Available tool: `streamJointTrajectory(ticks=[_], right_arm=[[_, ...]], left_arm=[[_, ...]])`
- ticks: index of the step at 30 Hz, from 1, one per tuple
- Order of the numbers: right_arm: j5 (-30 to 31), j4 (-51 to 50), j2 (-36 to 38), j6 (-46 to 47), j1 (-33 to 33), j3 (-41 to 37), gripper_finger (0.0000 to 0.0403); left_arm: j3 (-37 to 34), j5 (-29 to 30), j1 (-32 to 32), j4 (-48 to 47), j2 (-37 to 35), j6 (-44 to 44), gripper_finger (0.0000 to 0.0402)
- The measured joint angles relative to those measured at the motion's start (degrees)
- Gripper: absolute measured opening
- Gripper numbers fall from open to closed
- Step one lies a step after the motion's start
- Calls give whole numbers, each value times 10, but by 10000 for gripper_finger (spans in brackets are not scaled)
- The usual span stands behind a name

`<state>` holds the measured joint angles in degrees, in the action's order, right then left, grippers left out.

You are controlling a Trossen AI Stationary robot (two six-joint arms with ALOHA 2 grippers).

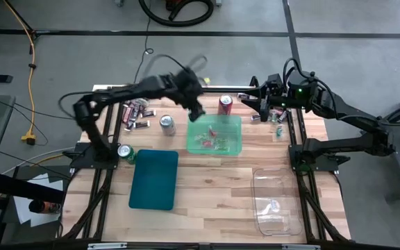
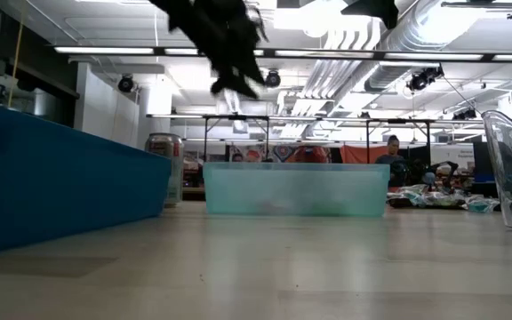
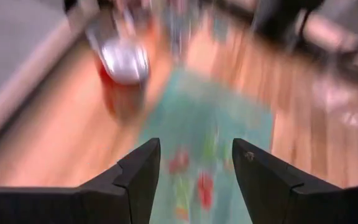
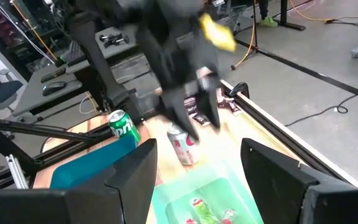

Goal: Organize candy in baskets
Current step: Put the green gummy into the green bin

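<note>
Left claw (image 1: 196, 111): hangs above the far edge of the light green basket (image 1: 214, 135), blurred with motion; its own wrist camera shows the two fingers (image 3: 143, 171) spread apart with nothing between them.
Right claw (image 1: 250, 97): waits at the far right of the desk (image 1: 214, 194), just beyond the red can (image 1: 225, 104); fingers apart, empty.
Sorted candy (image 1: 210, 141): a small scatter of red and green wrapped pieces lying on the floor of the light green basket, directly below and slightly nearer than the left claw.
Loose candy (image 1: 137, 114): a heap of pink and dark mini bars at the far left of the desk, beside the silver can (image 1: 166, 123) and well apart from every basket.
Other baskets: the dark teal basket (image 1: 154, 178) sits near the left front, the clear basket (image 1: 276, 200) at the right front; I cannot tell whether either holds anything.
Key relation: the loose heap lies to the left of the left claw, on that arm's own side, with the silver can standing between heap and green basket; the right claw is much farther off across the green basket.
Judgement: the left arm is the natural one for the next pick, and it should skirt the silver can on the way.
Long axis of bars: too small to tell.
</note>
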<state>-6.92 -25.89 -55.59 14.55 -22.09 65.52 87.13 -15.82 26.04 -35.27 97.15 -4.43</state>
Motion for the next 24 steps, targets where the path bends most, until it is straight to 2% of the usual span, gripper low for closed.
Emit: streamJointTrajectory(ticks=[5, 8, 13, 19, 24], right_arm=[[5, 0, 0, 0, 0, 0, 227], [10, 0, 0, 0, 0, 0, 227], [9, 7, -7, 2, 0, 0, 227], [9, 9, -29, 4, 0, 0, 227], [9, 16, -53, 4, 0, 0, 227]], left_arm=[[-8, 6, 26, 86, -104, 6, 188], [-44, 6, 30, 142, -164, 6, 188], [-172, 6, 17, 274, -264, -16, 188], [-349, 9, 5, 445, -368, -108, 188], [-425, 19, 5, 523, -424, -161, 188]])
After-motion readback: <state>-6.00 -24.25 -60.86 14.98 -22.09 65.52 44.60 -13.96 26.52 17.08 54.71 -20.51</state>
